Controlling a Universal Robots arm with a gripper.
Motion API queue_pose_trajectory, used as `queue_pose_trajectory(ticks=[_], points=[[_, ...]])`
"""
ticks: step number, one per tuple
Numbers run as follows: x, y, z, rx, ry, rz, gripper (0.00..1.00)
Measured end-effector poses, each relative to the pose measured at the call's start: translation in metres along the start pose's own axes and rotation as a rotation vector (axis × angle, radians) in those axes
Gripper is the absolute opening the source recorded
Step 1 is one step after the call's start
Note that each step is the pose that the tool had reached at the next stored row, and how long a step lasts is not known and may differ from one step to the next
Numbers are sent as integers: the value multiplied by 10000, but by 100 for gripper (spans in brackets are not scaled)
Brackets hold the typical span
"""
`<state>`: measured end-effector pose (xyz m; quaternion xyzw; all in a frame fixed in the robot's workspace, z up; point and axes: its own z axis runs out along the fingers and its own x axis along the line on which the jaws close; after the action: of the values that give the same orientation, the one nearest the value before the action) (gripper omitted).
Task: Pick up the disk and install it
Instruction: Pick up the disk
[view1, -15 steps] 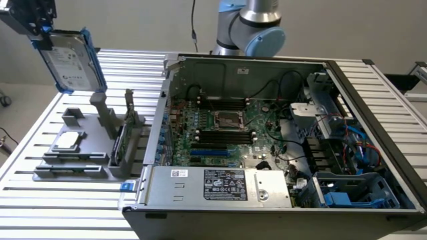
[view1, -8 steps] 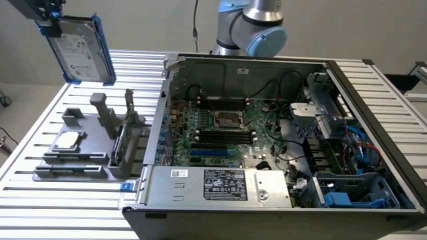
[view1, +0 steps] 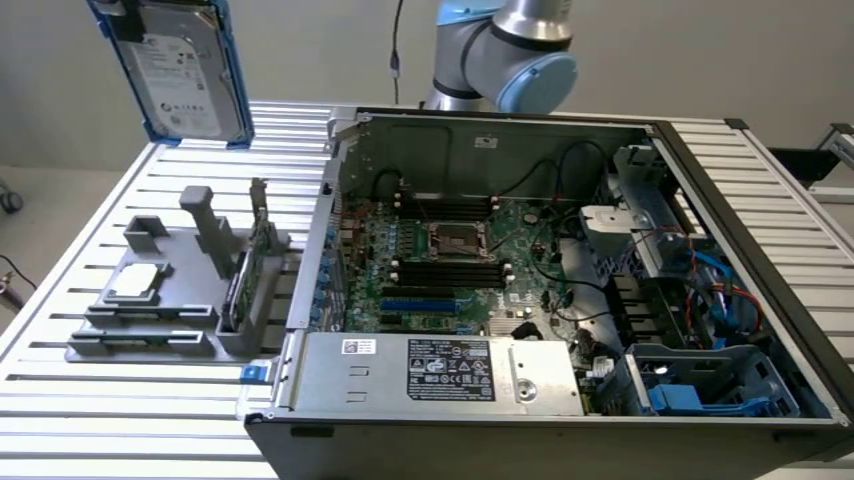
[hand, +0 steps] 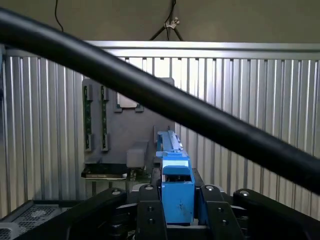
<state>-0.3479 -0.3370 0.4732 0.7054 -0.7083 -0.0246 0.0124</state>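
1. The disk (view1: 187, 75) hangs upright in the air at the exterior view's far left, well above the slatted counter (view1: 80, 400). It touches nothing below, and its top edge is cut off by the frame.
2. The tool (hand: 177, 215) is closed on the disk, with black fingers (hand: 150, 217) pressed to either side of one blue rail.
3. Open air separates the disk from the open computer case (view1: 534, 300), which fills the counter's middle and right.
4. Left of the case stands a grey fixture (view1: 174, 290) with upright posts. It carries a small square silver part and a green circuit card.
5. The arm's blue-capped joint (view1: 514, 50) sits beyond the case's far wall.
6. In the wrist view a thick black cable (hand: 150, 97) crosses diagonally and hides part of the fixture. The disk appears there edge-on.
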Motion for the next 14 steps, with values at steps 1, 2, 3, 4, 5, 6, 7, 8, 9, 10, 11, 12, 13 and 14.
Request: queue_pose_trajectory(ticks=[1,2,3,4,5,6,7,8,9,10,11,12,13,14], points=[[2,-43,-36,-13,-13,-1,32],[5,-87,-70,-24,-27,-1,32],[8,-133,-103,-33,-45,-3,32],[10,-176,-132,-42,-62,-3,32],[13,-220,-155,-47,-82,-3,32],[16,-264,-178,-51,-101,-4,32],[21,-309,-196,-55,-124,-6,32],[26,-352,-210,-56,-146,-8,32],[31,-400,-223,-57,-173,-8,32],[37,-445,-233,-57,-201,-10,32],[44,-490,-243,-57,-230,-12,32],[52,-535,-251,-57,-257,-13,32],[60,-579,-260,-56,-283,-15,32],[68,-624,-268,-57,-308,-16,32]])
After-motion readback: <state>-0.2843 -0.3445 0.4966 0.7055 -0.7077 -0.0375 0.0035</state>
